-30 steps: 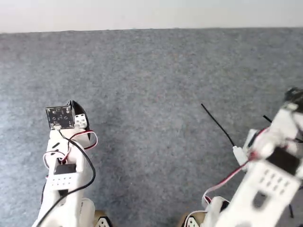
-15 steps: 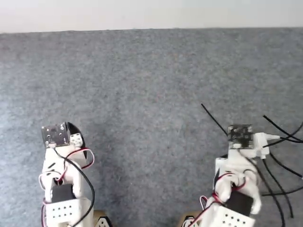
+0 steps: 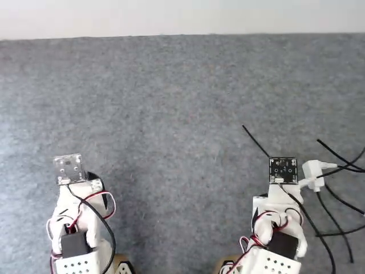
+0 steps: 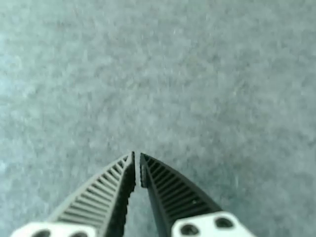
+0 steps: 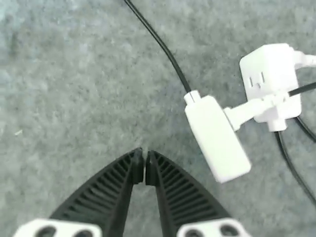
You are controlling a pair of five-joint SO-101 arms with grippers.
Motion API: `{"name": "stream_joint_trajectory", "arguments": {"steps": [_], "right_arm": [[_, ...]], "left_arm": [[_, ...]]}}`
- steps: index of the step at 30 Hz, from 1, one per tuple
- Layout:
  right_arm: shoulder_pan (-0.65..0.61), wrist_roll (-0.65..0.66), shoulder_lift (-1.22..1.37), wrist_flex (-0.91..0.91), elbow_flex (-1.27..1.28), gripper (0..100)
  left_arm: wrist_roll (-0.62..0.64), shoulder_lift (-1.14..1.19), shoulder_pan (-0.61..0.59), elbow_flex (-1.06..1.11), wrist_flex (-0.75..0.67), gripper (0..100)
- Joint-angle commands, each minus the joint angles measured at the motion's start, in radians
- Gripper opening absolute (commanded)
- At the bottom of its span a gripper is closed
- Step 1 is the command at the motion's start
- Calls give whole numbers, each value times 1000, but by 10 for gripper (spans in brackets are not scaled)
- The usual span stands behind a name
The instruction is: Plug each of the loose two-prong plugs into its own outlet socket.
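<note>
A long white outlet strip lies on the grey carpet with a black cable [image 5: 157,38] running off its narrow end. Beside it is a white outlet block [image 5: 271,69] with two slots on its face, and a second white piece [image 5: 256,109] lies across its lower side. My right gripper [image 5: 144,160] is shut and empty, its tips a little short of the long outlet strip. In the high view the white outlet block [image 3: 312,170] lies just right of the right arm [image 3: 283,188]. My left gripper [image 4: 137,163] is shut over bare carpet, far from the plugs.
Several black cables [image 3: 336,194] trail over the carpet toward the right edge, close to the right arm. The left arm [image 3: 74,217] sits at the near left. The carpet [image 3: 171,103] ends at a pale wall strip at the back.
Both arms have drawn back toward the near edge. The right arm swung in from the far right and now sits just left of the outlet block.
</note>
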Motion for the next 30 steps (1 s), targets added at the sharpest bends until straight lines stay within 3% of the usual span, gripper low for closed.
{"name": "stream_joint_trajectory", "arguments": {"steps": [1,5,30], "right_arm": [[2,-12,-8,77,20,11],[-1,-6,-10,81,20,11],[-1,-6,-12,81,20,11]], "left_arm": [[6,-12,-5,-15,89,14],[6,-12,-2,-15,189,14],[8,-12,-3,-15,178,14]]}}
